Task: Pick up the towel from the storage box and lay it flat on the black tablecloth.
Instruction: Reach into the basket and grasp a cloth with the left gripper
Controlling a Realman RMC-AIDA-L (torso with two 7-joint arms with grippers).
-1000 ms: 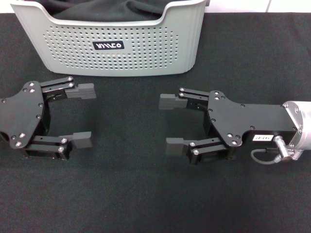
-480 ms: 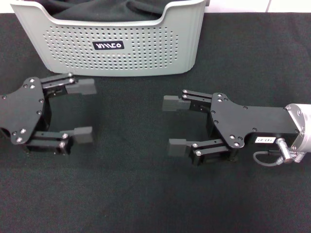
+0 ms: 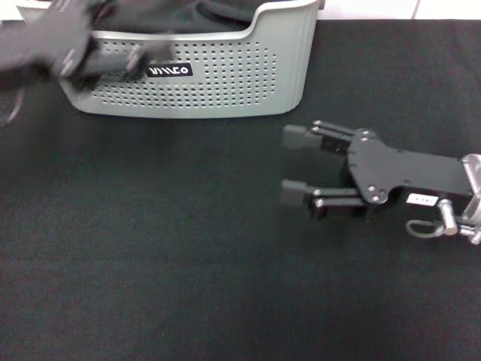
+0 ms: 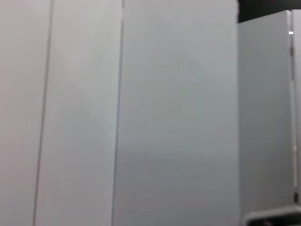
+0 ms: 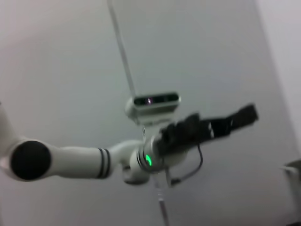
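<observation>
The light grey storage box (image 3: 225,83) stands at the back of the black tablecloth (image 3: 188,248). Over its dipped rim only dark crumpled fabric (image 3: 188,13) shows, and I cannot make out the towel. My left gripper (image 3: 113,59) is a blur in the air in front of the box's left end, by the black label (image 3: 169,71). The right wrist view shows the left gripper (image 5: 230,121) raised on its white arm. My right gripper (image 3: 293,164) hovers high over the cloth right of centre. It is open and empty, and it points left.
The box takes up the back left of the cloth. A white wall strip (image 3: 391,7) runs behind the cloth's far edge. The left wrist view shows only pale wall panels (image 4: 141,113). The left wrist camera (image 5: 153,101) appears in the right wrist view.
My left gripper moved quickly from above the cloth at the left to the front of the box's left end. The right gripper drifted right and turned, still open.
</observation>
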